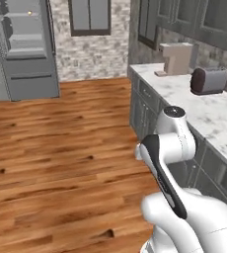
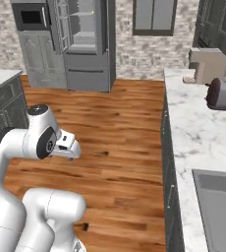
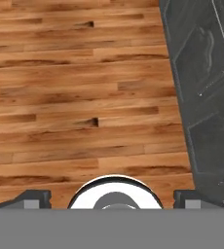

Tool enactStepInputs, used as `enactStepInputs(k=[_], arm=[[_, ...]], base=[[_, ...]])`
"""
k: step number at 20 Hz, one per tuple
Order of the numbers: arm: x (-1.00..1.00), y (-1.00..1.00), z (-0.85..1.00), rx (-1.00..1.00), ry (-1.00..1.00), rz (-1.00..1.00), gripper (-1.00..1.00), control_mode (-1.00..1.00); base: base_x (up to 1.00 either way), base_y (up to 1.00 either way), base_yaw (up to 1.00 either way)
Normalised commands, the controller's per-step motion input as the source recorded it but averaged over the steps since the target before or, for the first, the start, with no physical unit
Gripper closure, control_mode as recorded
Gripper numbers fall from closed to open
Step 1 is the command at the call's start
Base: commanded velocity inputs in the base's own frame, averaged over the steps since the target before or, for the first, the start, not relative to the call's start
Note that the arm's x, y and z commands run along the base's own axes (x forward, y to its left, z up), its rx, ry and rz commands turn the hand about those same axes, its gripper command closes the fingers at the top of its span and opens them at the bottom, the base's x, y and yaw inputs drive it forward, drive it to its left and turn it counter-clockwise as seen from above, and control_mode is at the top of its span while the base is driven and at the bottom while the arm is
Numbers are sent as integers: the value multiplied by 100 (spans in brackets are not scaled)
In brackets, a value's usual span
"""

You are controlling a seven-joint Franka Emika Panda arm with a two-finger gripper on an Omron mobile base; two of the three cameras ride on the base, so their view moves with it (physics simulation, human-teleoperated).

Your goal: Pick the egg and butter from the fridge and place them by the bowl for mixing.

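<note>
While the arm (image 2: pixel 41 140) is folded low over the wooden floor (image 1: pixel 61 148), the end effector (image 3: pixel 111 200) is seen in the hand view pointing down at the planks, with its two dark fingertips (image 3: pixel 33 198) set wide apart at the bottom edge and nothing held between them. Beside the planks in that view, dark grey cabinet fronts (image 3: pixel 206 97) are recorded along the right side.

The fridge (image 2: pixel 85 44) is observed at the far end of the room, well apart from the arm, with its doors open and pale inner shelves exposed; it is also noted at the upper left of the left base view (image 1: pixel 24 47). A small bright spot is seen high on an upper shelf, but it is too small for the egg or the butter to be identified. A black built-in oven (image 2: pixel 30 17) is set in the grey cabinet just beside the fridge.

A marble worktop (image 1: pixel 209 106) is recorded along the right wall, above grey base cabinets. On it a beige coffee machine (image 1: pixel 175 58) and a dark toaster (image 1: pixel 209 80) stand near each other. A sink basin (image 2: pixel 218 206) is sunk into the near part of the worktop. A window (image 2: pixel 154 17) is noted on the brick back wall.
</note>
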Motion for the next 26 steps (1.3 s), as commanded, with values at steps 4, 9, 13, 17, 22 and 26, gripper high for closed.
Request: enactStepInputs(k=[4, 9, 13, 17, 22, 26], arm=[[0, 0, 0, 0, 0, 0, -100, 100], [0, 0, 0, 0, 0, 0, -100, 100], [0, 0, 0, 0, 0, 0, -100, 100], [0, 0, 0, 0, 0, 0, -100, 100], [0, 0, 0, 0, 0, 0, -100, 100], [0, 0, 0, 0, 0, 0, -100, 100]], base=[[92, 7, 11], [92, 8, 11], [91, 9, 11], [91, 11, 11], [91, 12, 11], [91, 13, 12]])
